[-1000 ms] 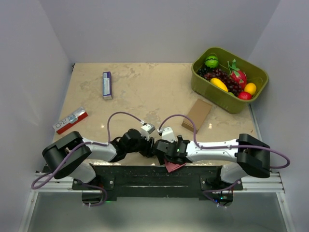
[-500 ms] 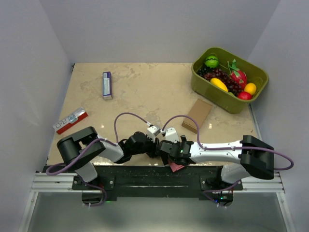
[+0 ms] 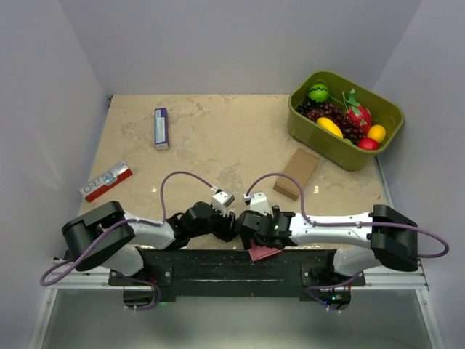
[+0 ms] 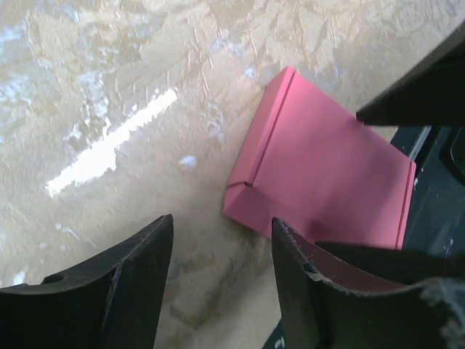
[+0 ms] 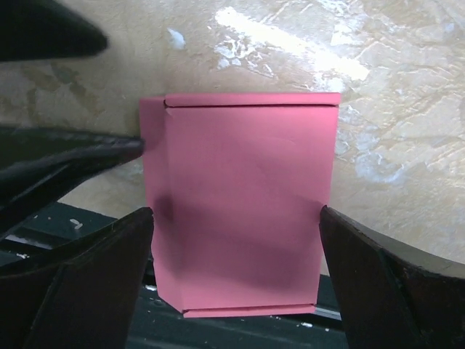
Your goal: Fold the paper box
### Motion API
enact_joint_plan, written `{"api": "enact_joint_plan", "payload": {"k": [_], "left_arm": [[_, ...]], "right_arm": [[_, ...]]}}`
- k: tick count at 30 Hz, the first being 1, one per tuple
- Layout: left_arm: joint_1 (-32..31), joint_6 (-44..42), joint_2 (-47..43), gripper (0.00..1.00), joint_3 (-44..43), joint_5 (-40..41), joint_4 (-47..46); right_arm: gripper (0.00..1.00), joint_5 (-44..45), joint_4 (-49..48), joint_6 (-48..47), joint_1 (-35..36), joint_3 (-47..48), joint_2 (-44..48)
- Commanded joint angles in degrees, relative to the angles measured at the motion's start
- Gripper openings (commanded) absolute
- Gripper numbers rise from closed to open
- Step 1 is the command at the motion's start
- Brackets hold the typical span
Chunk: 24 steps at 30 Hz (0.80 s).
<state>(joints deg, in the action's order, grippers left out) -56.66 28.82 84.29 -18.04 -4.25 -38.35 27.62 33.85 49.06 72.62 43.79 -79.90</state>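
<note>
Thin pink-red card paper box (image 5: 243, 211): folded into a flat rectangular packet, lying at the near edge of the beige marbled tabletop (image 3: 218, 145), bottom centre of the top view.

- Top view: only a pink corner (image 3: 263, 252) visible below the two wrists, poking over the black base rail (image 3: 225, 265).
- Right wrist view: whole upper face seen, with a crease along the top edge and a narrow flap down the left side.
- Left wrist view: packet (image 4: 320, 182) at centre right, with a shallow end wall showing at its lower left corner.

Right gripper (image 5: 236, 283) (image 3: 258, 233): jaws spread wide, one finger at each long side of the packet. Contact not discernible.

Left gripper (image 4: 218, 276) (image 3: 229, 225): jaws parted over bare tabletop, gripping nothing. Packet just beyond the right-hand finger.

Further out, top view:
- Flat brown cardboard box (image 3: 296, 173), right of centre.
- Olive-green plastic bin (image 3: 327, 149) of toy fruit, upper right.
- Small blue-and-white carton (image 3: 161, 128), upper left, print unreadable.
- Red-and-white printed packet (image 3: 106, 181), left edge, lettering too small to read reliably.
</note>
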Motion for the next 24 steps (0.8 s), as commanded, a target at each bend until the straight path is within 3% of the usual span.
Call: {"api": "enact_joint_plan", "payload": {"k": [1, 8, 10, 13, 16, 24], "left_arm": [[-0.7, 0.0, -4.4, 0.61, 2.5, 1.4, 4.2], [-0.8, 6.6, -11.9, 0.6, 5.8, 2.9, 3.6], [-1.3, 8.4, -11.7, 0.5, 5.7, 1.0, 1.6], [-2.7, 10.7, -8.6, 0.35, 5.4, -1.6, -3.3], [-4.9, 12.4, -3.8, 0.27, 4.1, -3.1, -7.3], [-7.3, 14.7, 3.0, 0.21, 2.1, -4.7, -13.8]], "right_arm": [[0.99, -0.2, 4.0, 3.4, -1.3, 3.1, 4.9], [0.99, -3.5, 1.9, 4.0, -7.8, -1.3, 14.7], [0.98, -4.6, 0.6, 4.4, -12.3, -4.7, 16.8], [0.92, -5.0, -0.8, 6.5, -17.4, -8.9, 21.2], [0.88, -1.6, 2.9, 10.4, -19.9, -10.7, 23.8], [0.76, -1.3, 7.7, 13.2, -20.4, -12.5, 18.7]]}}
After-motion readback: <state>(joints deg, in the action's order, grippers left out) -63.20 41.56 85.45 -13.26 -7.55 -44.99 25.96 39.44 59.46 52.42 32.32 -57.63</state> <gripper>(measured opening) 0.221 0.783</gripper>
